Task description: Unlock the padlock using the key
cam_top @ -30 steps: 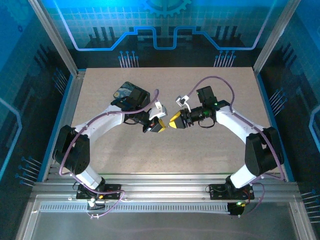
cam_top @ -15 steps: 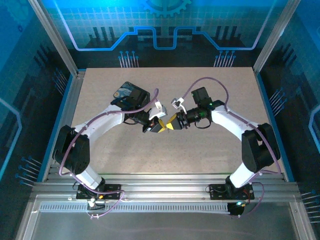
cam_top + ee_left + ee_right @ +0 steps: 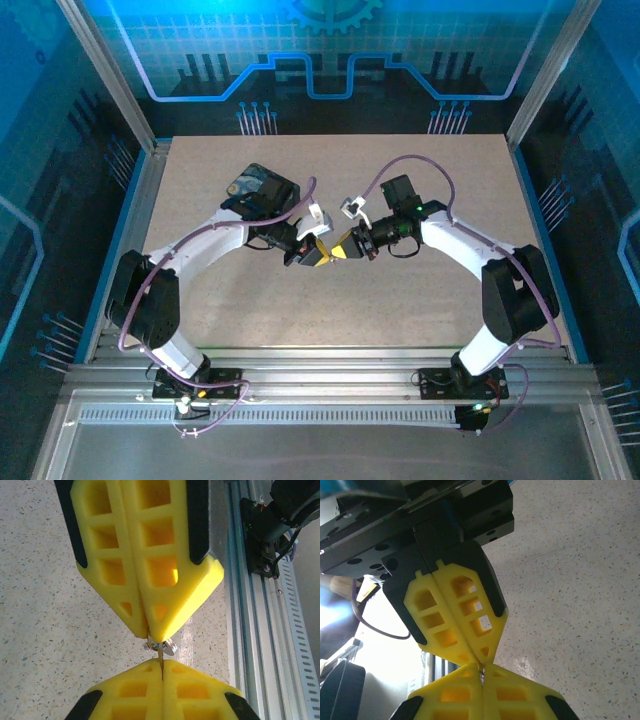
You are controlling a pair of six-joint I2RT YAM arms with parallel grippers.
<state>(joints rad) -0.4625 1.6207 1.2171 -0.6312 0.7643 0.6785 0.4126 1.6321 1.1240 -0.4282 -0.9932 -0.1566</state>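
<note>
Just now the clenched right claw [image 3: 347, 246] has been brought tip to tip with the clenched left claw [image 3: 322, 252], a metal sliver, seemingly the key [image 3: 161, 655], bridging them for a handover.

right gripper [image 3: 482, 682]: bottom centre, yellow fingers pressed together | left gripper [image 3: 475, 656]: from upper left, closed, tip-to-tip | metal sliver [image 3: 481, 674]: between tips, unidentifiable | table [image 3: 570, 580]: speckled, right

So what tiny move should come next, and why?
Probably opening the left gripper, to leave the key with the right one. Both the left gripper and right gripper are shut, tip to tip, with that thin metal sliver bridging them; whether it is firmly held is too small to tell.
</note>
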